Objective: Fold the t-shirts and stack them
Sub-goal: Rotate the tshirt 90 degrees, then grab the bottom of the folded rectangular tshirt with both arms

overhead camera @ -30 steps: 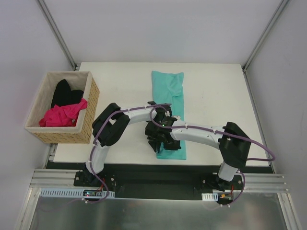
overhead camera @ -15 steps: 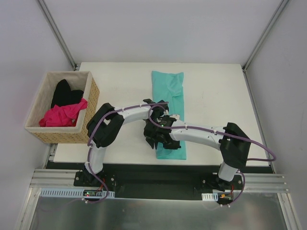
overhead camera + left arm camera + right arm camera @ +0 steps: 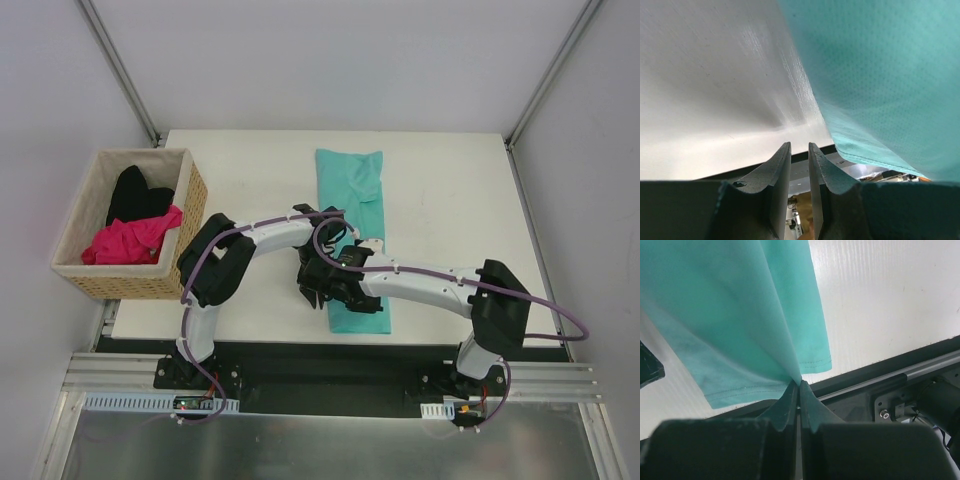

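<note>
Your right gripper (image 3: pixel 799 383) is clamped on the near end of the teal t-shirt (image 3: pixel 352 195), a folded strip running from the table's (image 3: pixel 460 200) far edge to its near edge. Your left gripper (image 3: pixel 799 150), fingers a slit apart, holds nothing beside the cloth's left hem.

We log a white table (image 3: pixel 450 200), rectangular and matte. At the table's left edge stands a woven wicker basket (image 3: pixel 192 225) with a pale lining. Along the table's near edge run a black strip and then aluminium rails (image 3: pixel 330 378). Beyond the table's far corners, two slanted metal posts (image 3: pixel 118 68) rise against grey walls.
</note>
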You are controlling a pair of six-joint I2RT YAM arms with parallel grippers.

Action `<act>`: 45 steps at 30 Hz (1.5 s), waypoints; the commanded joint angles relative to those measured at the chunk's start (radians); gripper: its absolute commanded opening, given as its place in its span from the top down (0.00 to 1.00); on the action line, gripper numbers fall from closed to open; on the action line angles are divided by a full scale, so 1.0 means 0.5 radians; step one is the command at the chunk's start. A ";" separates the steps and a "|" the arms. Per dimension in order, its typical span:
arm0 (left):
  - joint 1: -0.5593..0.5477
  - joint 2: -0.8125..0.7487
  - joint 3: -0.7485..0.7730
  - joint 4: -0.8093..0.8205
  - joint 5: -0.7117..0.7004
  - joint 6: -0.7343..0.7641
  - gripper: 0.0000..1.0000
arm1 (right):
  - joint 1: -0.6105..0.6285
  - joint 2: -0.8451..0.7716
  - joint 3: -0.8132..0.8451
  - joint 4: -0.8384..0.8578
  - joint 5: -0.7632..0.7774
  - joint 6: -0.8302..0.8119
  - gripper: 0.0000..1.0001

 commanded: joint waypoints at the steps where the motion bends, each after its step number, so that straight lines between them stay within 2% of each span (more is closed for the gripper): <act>1: 0.014 -0.116 0.013 -0.081 -0.048 0.006 0.80 | 0.011 -0.099 -0.027 -0.136 0.069 0.139 0.99; 16: 0.047 -0.110 -0.033 -0.084 -0.063 0.030 0.80 | 0.020 -0.151 -0.076 -0.216 0.099 0.332 0.99; 26: 0.060 -0.113 -0.061 -0.093 -0.069 0.030 0.80 | 0.011 -0.010 0.003 -0.277 0.057 0.326 0.99; 27: 0.060 -0.116 -0.067 -0.093 -0.069 0.027 0.80 | 0.011 -0.007 0.003 -0.277 0.053 0.326 0.98; 31: 0.069 -0.122 -0.073 -0.096 -0.072 0.027 0.80 | 0.001 -0.004 -0.012 -0.286 0.050 0.338 0.80; 34: 0.069 -0.116 -0.064 -0.096 -0.072 0.027 0.80 | 0.001 -0.016 -0.030 -0.296 0.047 0.357 0.79; 39: 0.069 -0.113 -0.046 -0.099 -0.069 0.030 0.80 | -0.002 -0.032 -0.043 -0.311 0.053 0.384 0.68; 45: 0.069 -0.135 -0.039 -0.102 -0.069 0.024 0.80 | -0.011 -0.004 -0.024 -0.348 0.063 0.338 0.62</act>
